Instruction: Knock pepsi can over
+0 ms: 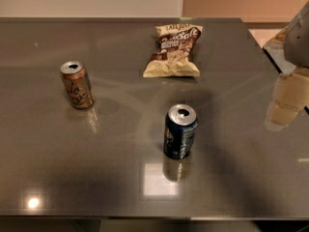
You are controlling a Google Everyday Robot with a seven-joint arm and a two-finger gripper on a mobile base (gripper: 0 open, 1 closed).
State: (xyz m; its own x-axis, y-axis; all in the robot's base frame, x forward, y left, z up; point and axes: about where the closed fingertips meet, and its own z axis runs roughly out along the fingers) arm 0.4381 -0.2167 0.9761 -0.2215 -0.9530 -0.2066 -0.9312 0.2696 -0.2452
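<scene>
Hanging at the right of the counter, the tool is partly cut off; wide or narrow, I cannot tell. The opened pepsi can stands upright, contents unseen.

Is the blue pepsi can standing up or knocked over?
Upright. The pepsi can stands on its base, silver top facing up. The gripper hangs at the right edge, apart from it.
</scene>
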